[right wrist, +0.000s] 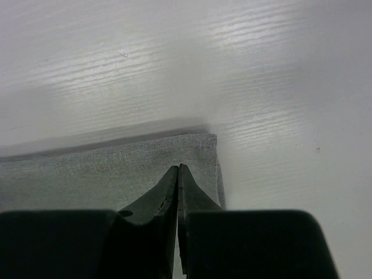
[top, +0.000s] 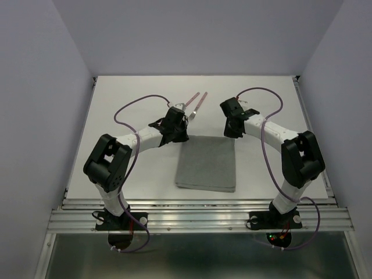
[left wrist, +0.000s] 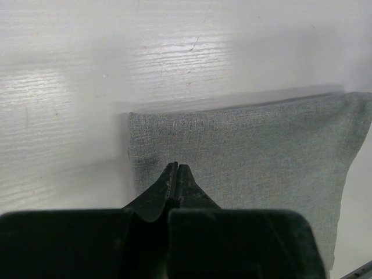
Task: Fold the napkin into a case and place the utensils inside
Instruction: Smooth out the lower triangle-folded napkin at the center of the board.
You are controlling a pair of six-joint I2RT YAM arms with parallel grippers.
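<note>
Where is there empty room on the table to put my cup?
Bare table shows in both far corners, either side of the utensils, and between the napkin and the right arm. It's crowded at the napkin's far edge: the left hand and right hand are at its corners, utensils just beyond.

Bright even overhead light, glare streaks on table [left wrist: 192, 52], soft-focus wrist views

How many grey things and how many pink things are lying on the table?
Grey: 1, the folded napkin
Pink-handled: 2, the utensils, lying side by side beyond the napkin
Total: 3
</note>
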